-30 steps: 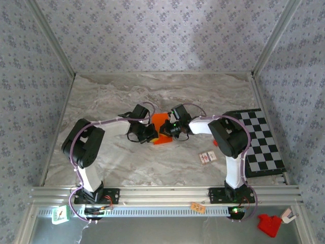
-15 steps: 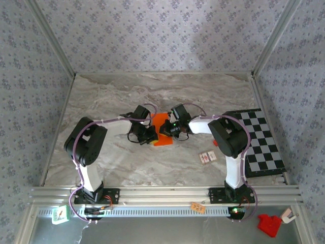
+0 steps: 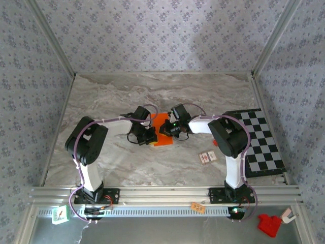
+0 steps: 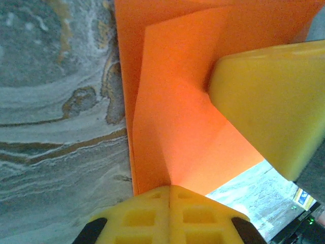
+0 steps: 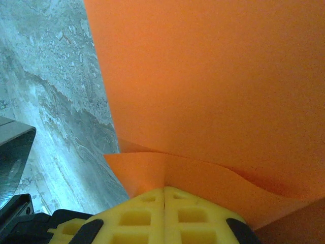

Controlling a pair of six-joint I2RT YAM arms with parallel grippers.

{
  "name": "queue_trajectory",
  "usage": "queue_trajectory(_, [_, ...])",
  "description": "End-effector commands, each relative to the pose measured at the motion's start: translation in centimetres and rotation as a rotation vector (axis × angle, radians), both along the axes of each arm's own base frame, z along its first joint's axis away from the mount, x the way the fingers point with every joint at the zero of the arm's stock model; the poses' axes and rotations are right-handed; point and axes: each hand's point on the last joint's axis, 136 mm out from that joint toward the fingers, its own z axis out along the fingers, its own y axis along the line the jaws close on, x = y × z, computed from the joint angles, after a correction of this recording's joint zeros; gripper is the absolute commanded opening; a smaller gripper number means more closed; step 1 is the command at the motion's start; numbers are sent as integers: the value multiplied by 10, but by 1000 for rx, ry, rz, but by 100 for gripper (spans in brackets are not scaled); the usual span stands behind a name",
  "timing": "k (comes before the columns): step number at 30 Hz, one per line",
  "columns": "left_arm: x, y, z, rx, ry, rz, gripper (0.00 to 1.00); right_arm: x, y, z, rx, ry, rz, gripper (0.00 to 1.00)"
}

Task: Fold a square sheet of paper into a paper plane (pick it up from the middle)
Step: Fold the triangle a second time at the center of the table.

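A partly folded orange square sheet of paper [image 3: 161, 121] lies at the centre of the marble table [image 3: 111, 101]. The left gripper [image 4: 169, 192] pinches it closed from 9 o'clock, and the right gripper [image 5: 164, 190] from 3 o'clock. Early creases show, but most of the plane's folds appear to be left.

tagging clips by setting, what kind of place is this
Probably a lab robot test cell: patterned wall panels boxing in a marble-look table, an aluminium rail carrying the left arm and right arm, and a checkered board.

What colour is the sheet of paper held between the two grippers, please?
The paper is bright orange; right wrist view shows it best.
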Motion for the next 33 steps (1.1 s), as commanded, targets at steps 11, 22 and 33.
queue_trajectory(11, [-34,32,0,140,29,-121,0,-21,-47,-67,-236,146,-83,6])
queue_trajectory(22, [12,4,48,-12,-158,13,2,-18,-43,-61,-210,144,-85,6])
queue_trajectory(33, [18,-6,19,-4,-87,36,1,-16,-39,-57,-185,145,-86,6])
